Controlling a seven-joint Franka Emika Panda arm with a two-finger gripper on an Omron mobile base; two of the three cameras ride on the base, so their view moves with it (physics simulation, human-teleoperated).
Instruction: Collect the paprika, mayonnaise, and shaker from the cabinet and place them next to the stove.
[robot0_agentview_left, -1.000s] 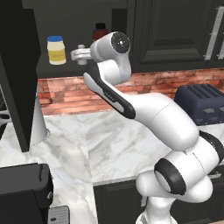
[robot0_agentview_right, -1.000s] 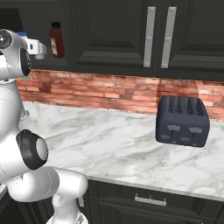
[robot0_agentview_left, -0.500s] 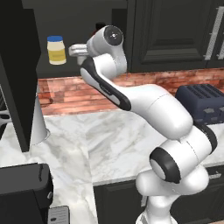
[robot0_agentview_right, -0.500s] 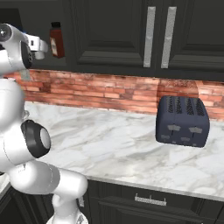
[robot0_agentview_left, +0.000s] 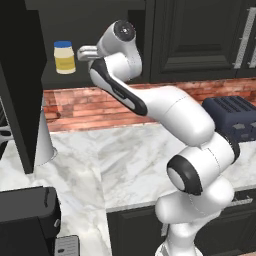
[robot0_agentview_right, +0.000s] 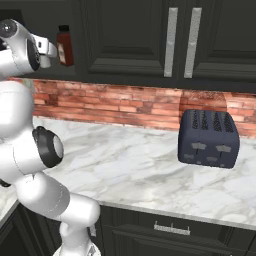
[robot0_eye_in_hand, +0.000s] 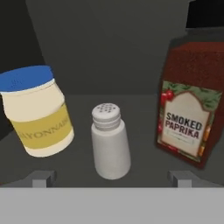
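Paprika (robot0_agentview_right: 64, 46) upright in the cabinet (robot0_agentview_right: 130, 35) recess, upper left, with the arm's white hand just beside it. Dark toaster (robot0_agentview_right: 208, 138) sits on the marble counter (robot0_agentview_right: 125, 165) against the brick backsplash (robot0_agentview_right: 120, 105), well apart from the arm.

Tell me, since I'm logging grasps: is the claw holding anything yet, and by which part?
Nothing is held. The claw is open, its fingertips standing apart in front of the shaker, not touching it.
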